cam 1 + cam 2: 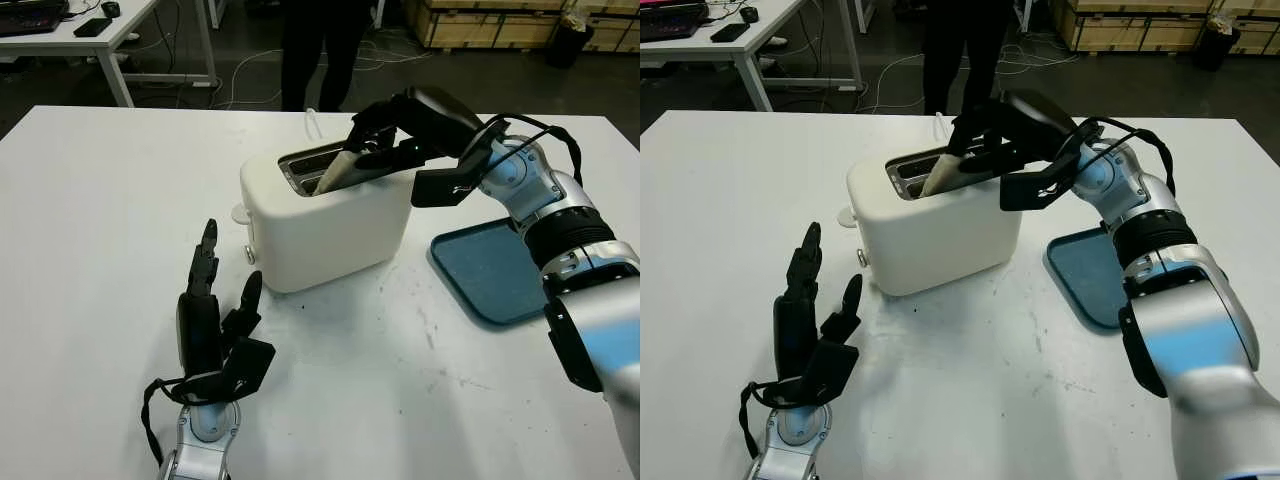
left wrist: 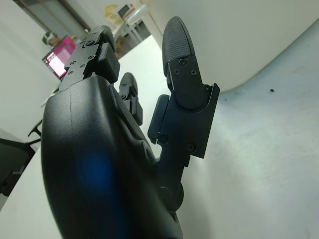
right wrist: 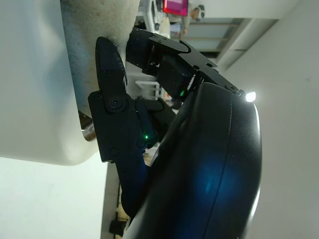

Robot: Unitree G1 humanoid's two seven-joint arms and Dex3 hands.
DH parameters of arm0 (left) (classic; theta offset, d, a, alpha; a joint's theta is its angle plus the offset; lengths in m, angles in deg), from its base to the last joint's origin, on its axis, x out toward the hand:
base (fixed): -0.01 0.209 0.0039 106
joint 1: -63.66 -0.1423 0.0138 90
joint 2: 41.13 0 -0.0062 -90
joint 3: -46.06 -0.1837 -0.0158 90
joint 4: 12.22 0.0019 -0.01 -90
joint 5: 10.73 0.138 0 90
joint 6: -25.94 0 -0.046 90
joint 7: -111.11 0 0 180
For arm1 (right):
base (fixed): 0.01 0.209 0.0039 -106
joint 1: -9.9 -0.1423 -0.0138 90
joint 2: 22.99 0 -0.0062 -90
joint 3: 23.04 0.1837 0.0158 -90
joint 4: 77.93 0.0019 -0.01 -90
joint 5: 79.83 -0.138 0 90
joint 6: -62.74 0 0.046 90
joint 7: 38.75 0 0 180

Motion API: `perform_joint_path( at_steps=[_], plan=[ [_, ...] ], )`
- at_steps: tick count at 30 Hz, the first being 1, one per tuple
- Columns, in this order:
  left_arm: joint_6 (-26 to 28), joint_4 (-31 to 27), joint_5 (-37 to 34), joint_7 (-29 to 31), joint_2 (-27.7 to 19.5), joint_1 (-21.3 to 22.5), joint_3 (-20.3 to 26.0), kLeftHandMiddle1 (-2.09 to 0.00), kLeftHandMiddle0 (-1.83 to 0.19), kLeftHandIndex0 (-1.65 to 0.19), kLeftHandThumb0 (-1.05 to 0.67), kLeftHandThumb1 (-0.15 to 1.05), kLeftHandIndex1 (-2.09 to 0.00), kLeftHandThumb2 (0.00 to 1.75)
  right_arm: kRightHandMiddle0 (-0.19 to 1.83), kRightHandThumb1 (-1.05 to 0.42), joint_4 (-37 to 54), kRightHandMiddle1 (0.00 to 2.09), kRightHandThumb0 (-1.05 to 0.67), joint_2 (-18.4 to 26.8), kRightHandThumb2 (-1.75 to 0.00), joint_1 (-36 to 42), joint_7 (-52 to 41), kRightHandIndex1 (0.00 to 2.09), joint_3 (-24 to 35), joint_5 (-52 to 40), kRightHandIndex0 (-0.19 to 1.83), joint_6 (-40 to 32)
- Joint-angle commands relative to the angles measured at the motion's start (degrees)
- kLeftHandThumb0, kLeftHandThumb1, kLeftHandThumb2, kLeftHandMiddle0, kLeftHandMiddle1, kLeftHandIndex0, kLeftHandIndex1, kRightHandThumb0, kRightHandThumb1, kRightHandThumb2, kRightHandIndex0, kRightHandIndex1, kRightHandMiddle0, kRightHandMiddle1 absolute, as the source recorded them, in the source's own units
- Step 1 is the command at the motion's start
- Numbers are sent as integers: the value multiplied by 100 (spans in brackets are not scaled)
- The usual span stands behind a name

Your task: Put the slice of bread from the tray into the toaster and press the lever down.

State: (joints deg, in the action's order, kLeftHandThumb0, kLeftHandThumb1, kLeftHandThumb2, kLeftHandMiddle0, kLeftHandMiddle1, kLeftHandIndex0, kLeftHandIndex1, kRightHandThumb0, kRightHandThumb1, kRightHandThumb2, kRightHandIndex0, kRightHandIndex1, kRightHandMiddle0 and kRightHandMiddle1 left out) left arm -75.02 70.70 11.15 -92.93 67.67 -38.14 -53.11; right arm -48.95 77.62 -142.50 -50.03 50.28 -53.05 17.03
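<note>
Bread (image 1: 345, 168) half inside toaster (image 1: 330, 225), right hand (image 1: 385, 135) gripping

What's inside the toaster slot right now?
A bread slice, tilted and partly in the toaster slot, gripped by the right hand. Its lower end is hidden inside. Left hand is open on the table.

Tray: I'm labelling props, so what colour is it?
Blue-teal; the tray shows best in the left eye view.
</note>
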Motion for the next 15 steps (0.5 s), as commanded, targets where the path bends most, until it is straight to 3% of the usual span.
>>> perform_joint_path(
  at_steps=[1,5,15],
  plan=[
    [-80,38,22,-71,161,56,-28,-6,-20,-16,-54,92,0,55,90,-92,0,98,-42,84,-22,-153,2,125,-16,27,94,97],
    [-71,37,-39,-66,171,51,-40,-6,-20,-16,-54,92,0,54,80,-92,39,144,-45,177,-22,-312,25,169,-118,200,95,104],
    [-39,10,8,-119,203,8,-112,-6,-19,-16,-53,92,0,55,81,-92,6,160,-46,362,-17,-902,153,174,-336,559,100,394]
  ],
)
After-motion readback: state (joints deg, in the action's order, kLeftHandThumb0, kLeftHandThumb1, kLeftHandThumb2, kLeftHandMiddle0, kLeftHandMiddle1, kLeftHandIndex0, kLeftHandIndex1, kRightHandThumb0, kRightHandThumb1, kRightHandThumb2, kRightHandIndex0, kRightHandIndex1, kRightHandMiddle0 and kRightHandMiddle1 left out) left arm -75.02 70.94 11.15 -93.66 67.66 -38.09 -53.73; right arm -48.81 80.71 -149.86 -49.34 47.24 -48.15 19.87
